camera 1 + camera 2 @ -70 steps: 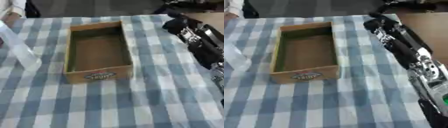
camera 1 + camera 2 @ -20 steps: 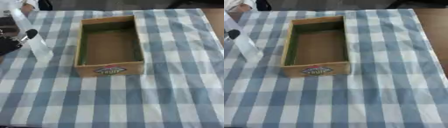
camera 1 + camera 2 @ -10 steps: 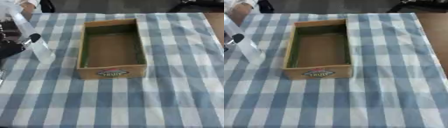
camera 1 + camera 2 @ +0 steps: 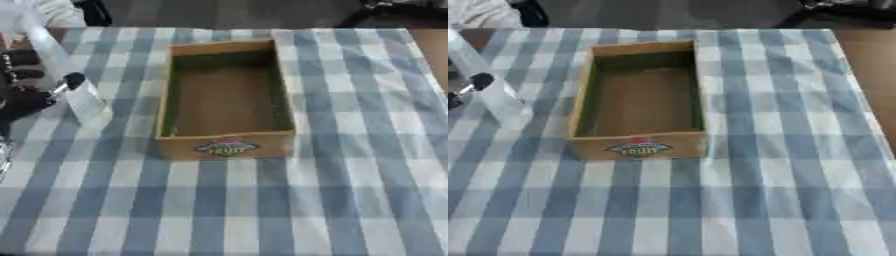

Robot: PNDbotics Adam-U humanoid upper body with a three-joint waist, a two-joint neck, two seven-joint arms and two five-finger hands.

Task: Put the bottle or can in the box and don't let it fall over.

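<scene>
A blue-and-white checked cloth (image 4: 350,190) covered the surface. Bare brown surface (image 4: 877,75) showed at the cloth's right edge.

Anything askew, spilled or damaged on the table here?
Nothing spilled or damaged. The clear bottle stands left of the empty box, leaning as the left hand closes on it. The checked tablecloth lies flat.

One box, one bottle, one hand, one cloth.
One open brown cardboard box (image 4: 226,100) at centre; one clear plastic bottle (image 4: 66,75) and one black robot hand (image 4: 22,85) at left; one blue-and-white checked tablecloth (image 4: 350,190).
</scene>
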